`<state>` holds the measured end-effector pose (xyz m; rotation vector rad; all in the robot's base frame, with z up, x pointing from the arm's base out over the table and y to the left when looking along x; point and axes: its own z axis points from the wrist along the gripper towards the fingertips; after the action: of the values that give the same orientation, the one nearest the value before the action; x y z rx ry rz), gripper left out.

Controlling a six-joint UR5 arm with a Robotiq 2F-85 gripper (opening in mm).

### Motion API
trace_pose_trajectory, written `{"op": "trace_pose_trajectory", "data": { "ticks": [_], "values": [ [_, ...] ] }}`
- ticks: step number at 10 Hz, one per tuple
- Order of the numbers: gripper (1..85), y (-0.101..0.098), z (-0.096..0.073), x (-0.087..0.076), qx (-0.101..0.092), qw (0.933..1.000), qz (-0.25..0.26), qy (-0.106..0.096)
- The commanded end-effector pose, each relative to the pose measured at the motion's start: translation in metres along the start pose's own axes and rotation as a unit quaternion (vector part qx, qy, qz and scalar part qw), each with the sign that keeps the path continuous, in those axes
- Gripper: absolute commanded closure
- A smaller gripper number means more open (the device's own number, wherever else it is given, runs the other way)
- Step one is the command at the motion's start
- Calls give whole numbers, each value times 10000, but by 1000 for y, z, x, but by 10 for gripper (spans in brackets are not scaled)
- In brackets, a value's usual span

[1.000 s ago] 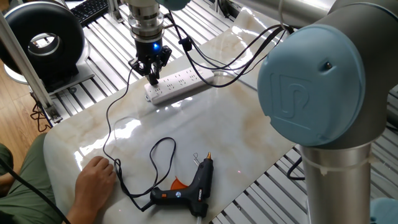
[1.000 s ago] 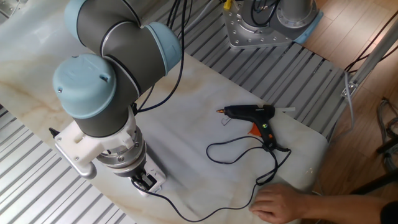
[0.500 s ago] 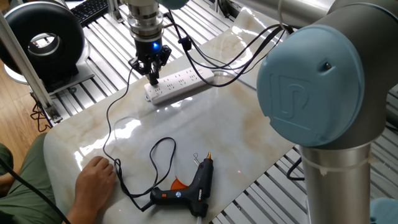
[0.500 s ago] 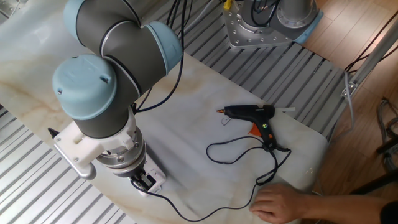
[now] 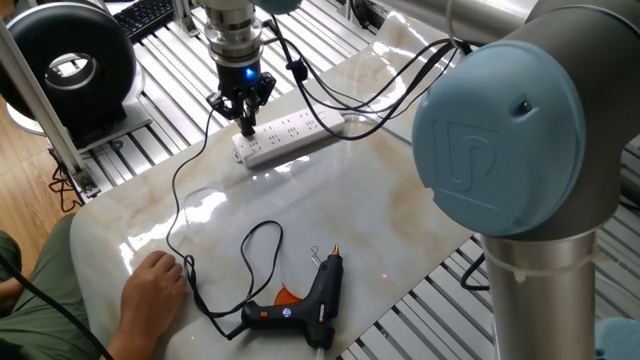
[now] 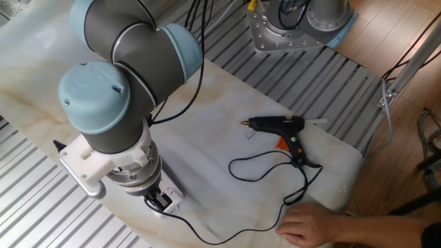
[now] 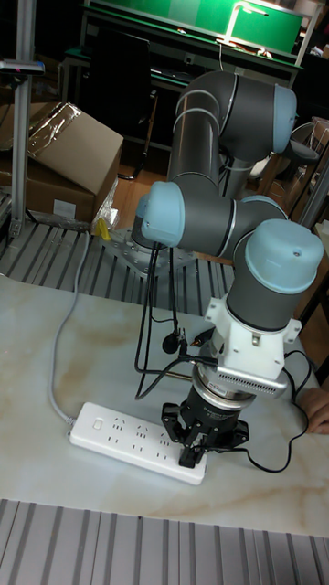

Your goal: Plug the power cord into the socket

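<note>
The socket (image 5: 292, 133) is a long white power strip lying near the table's far edge; it also shows in the tall view (image 7: 119, 428). My gripper (image 5: 246, 119) stands upright over the strip's left end, shut on the small black plug of the power cord. Its fingertips are at or just above the strip's top (image 7: 192, 452). From the gripper the thin black power cord (image 5: 178, 186) runs down the table, loops, and joins a black glue gun (image 5: 305, 300). In the other fixed view the gripper (image 6: 160, 201) hides nearly all of the strip.
A person's hand (image 5: 152, 293) rests on the table's near corner, on the cord. The strip's pale grey cable (image 7: 62, 340) trails off to the far side. Thick black arm cables (image 5: 350, 95) hang over the strip's right end. A black round device (image 5: 70, 65) stands beyond the table.
</note>
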<state>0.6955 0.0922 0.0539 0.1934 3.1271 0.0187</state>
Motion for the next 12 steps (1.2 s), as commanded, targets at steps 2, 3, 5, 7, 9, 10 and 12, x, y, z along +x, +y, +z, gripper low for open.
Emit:
{"op": "trace_pose_trajectory", "data": {
  "ticks": [2, 3, 5, 7, 9, 10, 12],
  "values": [
    [847, 8, 5, -4, -236, 9993, 264, -118],
    [847, 7, 9, -5, -276, 9991, 266, -174],
    [847, 5, 13, -10, -271, 9991, 228, -253],
    [847, 5, 14, -12, -258, 9990, 235, -270],
    [847, 3, 11, -10, -198, 9996, 41, -203],
    [583, 1, 9, 5, -204, 9992, -329, 56],
    [537, 6, 10, 9, -218, 9992, -299, 158]
  ]
}}
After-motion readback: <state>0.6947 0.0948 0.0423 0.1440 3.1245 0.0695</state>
